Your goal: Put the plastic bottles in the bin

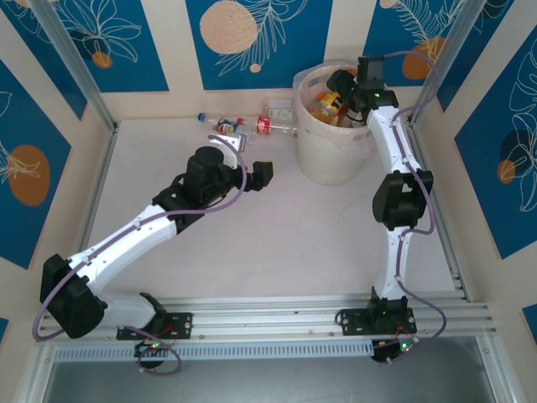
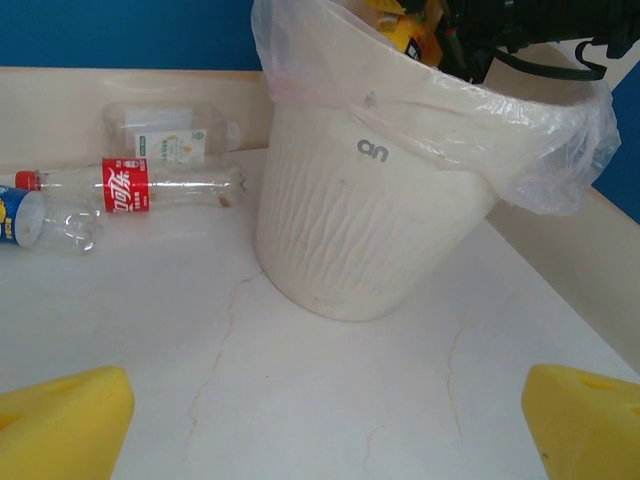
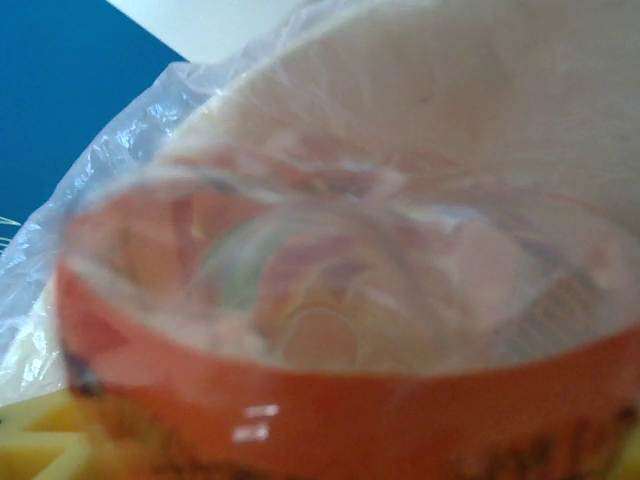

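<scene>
The bin (image 1: 336, 159) is a cream-white bucket with a clear liner at the back right, seen close in the left wrist view (image 2: 360, 220). Three plastic bottles lie on the table left of it: a red-labelled one (image 1: 273, 126) (image 2: 130, 185), a blue-labelled one (image 1: 226, 126) (image 2: 40, 222) and a clear one with a pale label (image 1: 281, 109) (image 2: 170, 140). My left gripper (image 1: 249, 158) (image 2: 325, 430) is open and holds nothing, high over the table facing the bin. My right gripper (image 1: 340, 88) hangs over the bin's mouth. An orange-labelled bottle (image 3: 340, 330) sits blurred right against its camera, above a yellow pad (image 3: 30, 440); whether it is gripped is unclear.
Coloured bottles (image 1: 325, 104) lie inside the bin. The back wall runs just behind the loose bottles, and a metal post (image 1: 71, 63) stands at the back left corner. Bare table (image 1: 277, 243) lies between the two arms. The right arm (image 2: 530, 25) crosses above the bin's rim.
</scene>
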